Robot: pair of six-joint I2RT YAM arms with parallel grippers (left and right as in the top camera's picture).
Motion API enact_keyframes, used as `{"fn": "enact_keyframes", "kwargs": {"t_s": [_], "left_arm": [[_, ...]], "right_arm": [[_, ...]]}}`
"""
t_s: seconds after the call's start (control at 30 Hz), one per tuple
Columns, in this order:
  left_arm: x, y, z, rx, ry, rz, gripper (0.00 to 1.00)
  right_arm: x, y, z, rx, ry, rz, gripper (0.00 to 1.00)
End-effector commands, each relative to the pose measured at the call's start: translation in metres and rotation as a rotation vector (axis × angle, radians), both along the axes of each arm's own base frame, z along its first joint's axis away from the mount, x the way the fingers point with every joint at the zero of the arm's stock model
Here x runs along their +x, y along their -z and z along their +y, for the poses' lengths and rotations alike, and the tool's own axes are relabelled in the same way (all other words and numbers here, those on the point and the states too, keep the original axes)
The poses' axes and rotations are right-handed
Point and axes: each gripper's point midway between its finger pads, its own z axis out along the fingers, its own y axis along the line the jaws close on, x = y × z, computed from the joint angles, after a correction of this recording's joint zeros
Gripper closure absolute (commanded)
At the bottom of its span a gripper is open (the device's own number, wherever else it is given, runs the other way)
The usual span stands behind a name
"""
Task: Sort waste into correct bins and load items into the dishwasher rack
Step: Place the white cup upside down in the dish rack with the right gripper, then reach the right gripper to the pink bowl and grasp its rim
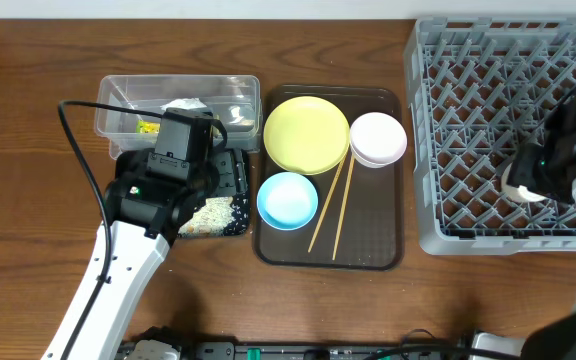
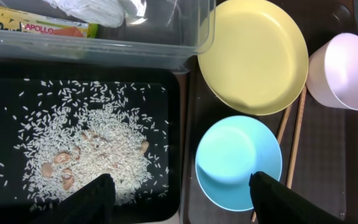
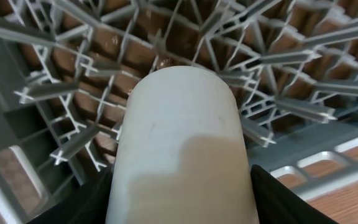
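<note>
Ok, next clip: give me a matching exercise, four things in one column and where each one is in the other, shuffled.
Things:
1. loose white rice grains
2. green-and-orange snack wrapper
3. small white cup
4. pair of wooden chopsticks

Places:
A. on the flat brown serving tray
B. in the shallow black tray-bin
C. between the right fingers, over the grey plastic lattice rack
D. in the clear plastic rectangular tub

Pairs: 1-B, 2-D, 3-C, 4-A.

Wooden table [image 1: 28,100] with clear tub [image 1: 238,88], black tray-bin [image 1: 236,175], brown serving tray [image 1: 368,220] and grey dishwasher rack [image 1: 468,100]
</note>
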Motion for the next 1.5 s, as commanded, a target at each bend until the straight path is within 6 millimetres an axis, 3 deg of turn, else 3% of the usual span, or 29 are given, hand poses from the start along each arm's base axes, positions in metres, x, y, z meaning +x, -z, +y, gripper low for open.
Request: {"fn": "enact_keyframes", "kwargs": {"t_s": [0.0,0.13,0.33,0.4,0.53,0.67,0.8,0.93,1.03,1.17,1.27,1.47], "left_arm": [[0.001,-0.003,0.004,0.017,-0.003,-0.013,0.28],[0.001,-0.003,0.004,0.017,-0.004,-0.013,0.28],[0.001,-0.003,0.004,0.017,-0.003,-0.013,0.28],[0.001,-0.003,0.004,0.017,-0.003,-0.013,0.27],[-0.001,-0.002,0.004,0.02,-0.003,-0.002,0.24],[-0.006,0.002,0.006,0.028,-0.003,0.025,0.24],[-0.011,0.009,0.009,0.044,-0.008,0.053,0.24],[-0.019,0.021,0.031,0.123,-0.122,0.115,0.24],[-0.025,0.026,0.048,0.179,-0.23,0.145,0.24],[-0.026,0.027,0.049,0.18,-0.232,0.148,0.24],[-0.026,0.026,0.049,0.18,-0.232,0.148,0.24],[-0.026,0.027,0.049,0.18,-0.231,0.148,0.24]], "right_arm": [[0.006,0.012,-0.006,0.013,0.027,0.029,0.99],[0.015,0.028,-0.009,0.016,0.028,0.051,0.95],[0.022,0.041,0.001,0.09,0.012,0.059,0.28],[0.022,0.042,0.002,0.097,0.011,0.059,0.24],[0.023,0.042,0.002,0.097,0.011,0.056,0.04],[0.028,0.033,0.007,0.122,0.0,0.021,0.04],[0.053,-0.002,0.034,0.227,-0.085,-0.129,0.08],[0.083,-0.048,0.086,0.351,-0.304,-0.328,0.1],[0.092,-0.062,0.127,0.367,-0.451,-0.387,0.09],[0.094,-0.055,0.175,0.355,-0.574,-0.365,0.13],[0.089,-0.036,0.2,0.318,-0.613,-0.289,0.19],[0.074,0.014,0.216,0.218,-0.432,-0.083,0.29]]}}
